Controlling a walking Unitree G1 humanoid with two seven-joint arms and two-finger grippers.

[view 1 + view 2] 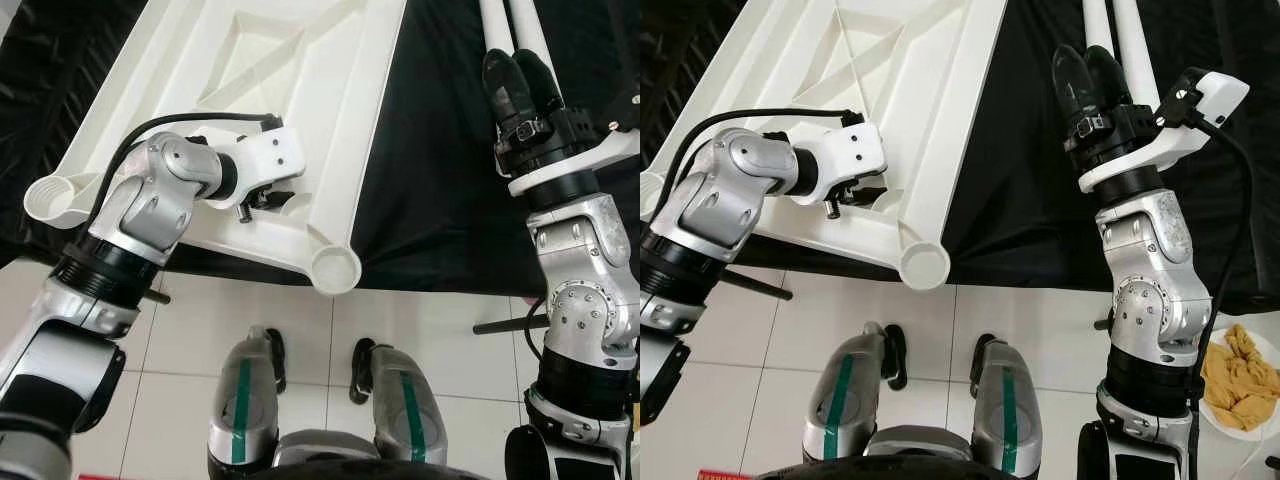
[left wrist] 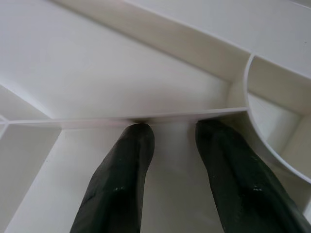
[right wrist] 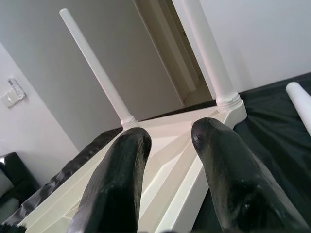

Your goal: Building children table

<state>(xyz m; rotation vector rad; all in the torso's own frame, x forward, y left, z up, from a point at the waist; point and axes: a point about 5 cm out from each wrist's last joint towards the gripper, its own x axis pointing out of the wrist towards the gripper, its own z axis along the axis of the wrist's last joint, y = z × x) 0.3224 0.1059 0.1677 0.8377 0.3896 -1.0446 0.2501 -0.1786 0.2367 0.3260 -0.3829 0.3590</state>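
The white plastic tabletop point(image 1: 330, 120) lies upside down on a black cloth, its ribbed underside facing up. Empty round leg sockets sit at its near corner point(image 1: 336, 268) and left corner point(image 1: 55, 197). My left gripper point(image 2: 172, 128) is down inside the ribbing near the front edge, open, with its fingertips against a thin rib point(image 2: 73, 121) beside a curved socket wall point(image 2: 257, 121). Two white legs point(image 3: 92, 63) point(image 3: 206, 48) stand upright in the far corners. My right gripper point(image 1: 520, 65) hovers over the cloth, open and holding nothing, just short of two loose white legs point(image 1: 510, 25).
The black cloth point(image 1: 440, 180) ends at white floor tiles point(image 1: 300, 340), where my own legs stand. A plate with a yellow rag point(image 1: 1240, 375) sits on the floor at the right. A black rod point(image 1: 505, 325) sticks out by the right arm.
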